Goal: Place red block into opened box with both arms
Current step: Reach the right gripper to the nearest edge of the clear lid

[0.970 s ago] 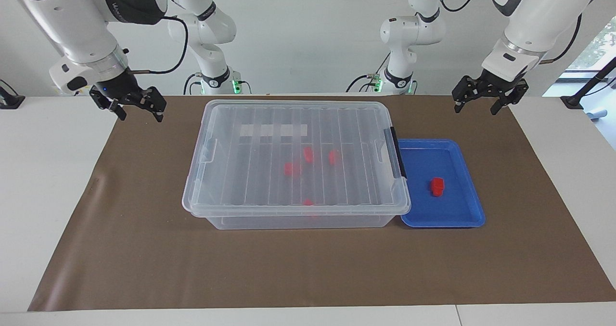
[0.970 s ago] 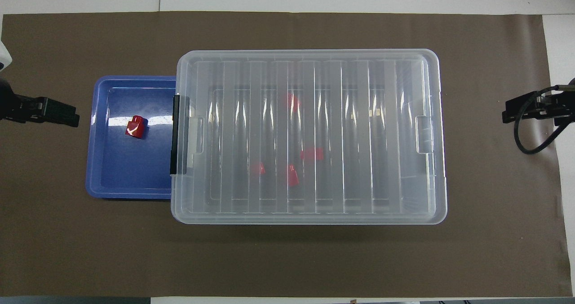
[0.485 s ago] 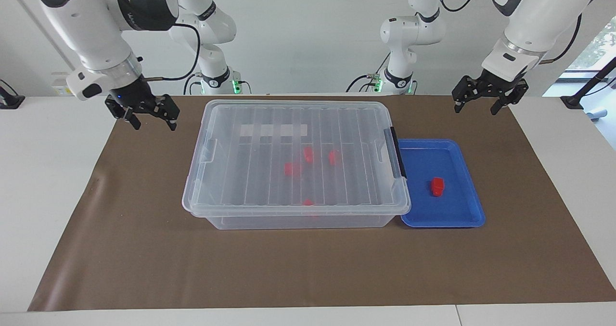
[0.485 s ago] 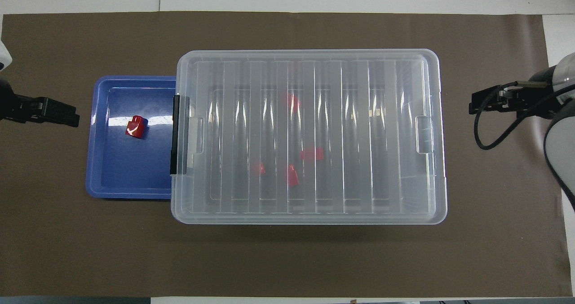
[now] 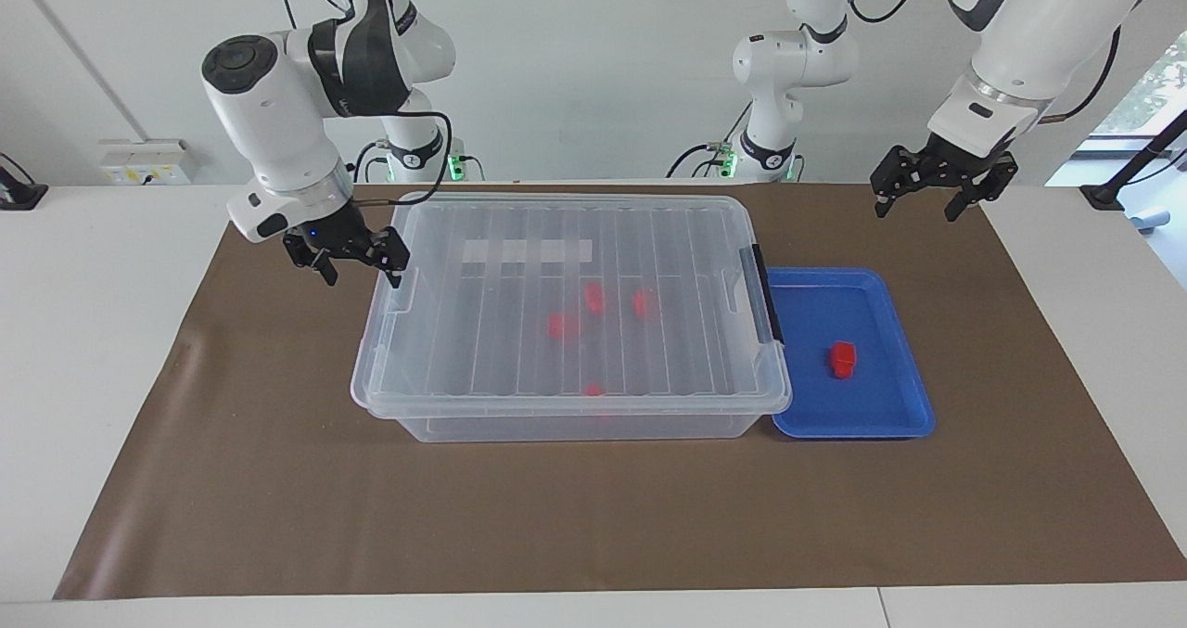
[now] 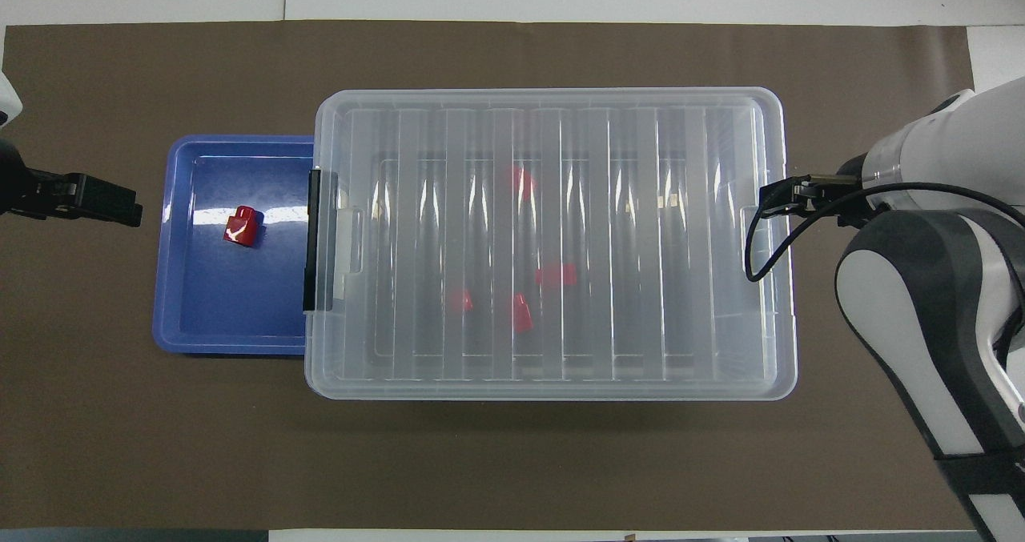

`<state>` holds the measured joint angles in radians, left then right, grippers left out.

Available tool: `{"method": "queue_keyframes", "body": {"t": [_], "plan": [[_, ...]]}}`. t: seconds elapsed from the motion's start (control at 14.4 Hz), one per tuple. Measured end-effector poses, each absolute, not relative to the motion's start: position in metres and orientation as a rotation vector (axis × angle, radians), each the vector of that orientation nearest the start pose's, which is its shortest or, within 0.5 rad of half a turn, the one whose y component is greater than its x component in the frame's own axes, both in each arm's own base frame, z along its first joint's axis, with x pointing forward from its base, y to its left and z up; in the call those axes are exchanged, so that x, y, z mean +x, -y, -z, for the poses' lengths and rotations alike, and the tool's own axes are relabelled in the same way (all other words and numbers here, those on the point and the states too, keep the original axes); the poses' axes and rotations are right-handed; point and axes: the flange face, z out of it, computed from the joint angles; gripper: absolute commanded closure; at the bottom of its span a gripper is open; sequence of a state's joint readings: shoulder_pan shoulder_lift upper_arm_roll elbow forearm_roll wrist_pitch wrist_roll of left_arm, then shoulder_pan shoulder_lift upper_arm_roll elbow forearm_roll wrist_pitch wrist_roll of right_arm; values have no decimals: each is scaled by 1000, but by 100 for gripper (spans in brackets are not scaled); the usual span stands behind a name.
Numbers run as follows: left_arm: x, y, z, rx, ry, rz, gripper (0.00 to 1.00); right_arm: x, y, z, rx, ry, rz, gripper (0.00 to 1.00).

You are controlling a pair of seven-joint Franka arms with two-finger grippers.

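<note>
The box (image 5: 464, 331) (image 6: 681, 286) is a clear bin in the middle of the mat, with its ribbed lid lying shut on it. Several red blocks show through the lid. One red block (image 5: 842, 359) (image 6: 243, 226) lies in the blue tray (image 5: 890, 415) (image 6: 232, 318) beside the box's black clip (image 5: 768, 294), toward the left arm's end. My right gripper (image 5: 363, 275) (image 6: 769, 204) hangs open over the box's rim at the right arm's end, holding nothing. My left gripper (image 5: 916, 211) (image 6: 120, 210) waits open and empty over the mat, just off the tray.
A brown mat (image 5: 593, 517) covers the white table. Two slim white arms (image 5: 408, 71) (image 5: 788, 62) with green-lit bases stand at the robots' edge of the table. A white label strip (image 5: 527, 250) shows through the lid.
The right arm has swung in from the table's end, and its open gripper now hangs over the box's rim. The left arm, box, tray and blocks have not moved.
</note>
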<state>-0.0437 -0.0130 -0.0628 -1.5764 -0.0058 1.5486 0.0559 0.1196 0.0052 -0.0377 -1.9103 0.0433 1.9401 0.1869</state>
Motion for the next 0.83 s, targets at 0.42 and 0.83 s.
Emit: {"method": "queue_keyframes", "body": {"t": [0.42,0.83], "plan": [[544,66,-627,-3134,-276,-24,0,555,-35,-465,-3098,-168,-11,0],[551,66,-625,-3135,-273,57,0,550,-13,-452,-3098,-135,30,0]]}}
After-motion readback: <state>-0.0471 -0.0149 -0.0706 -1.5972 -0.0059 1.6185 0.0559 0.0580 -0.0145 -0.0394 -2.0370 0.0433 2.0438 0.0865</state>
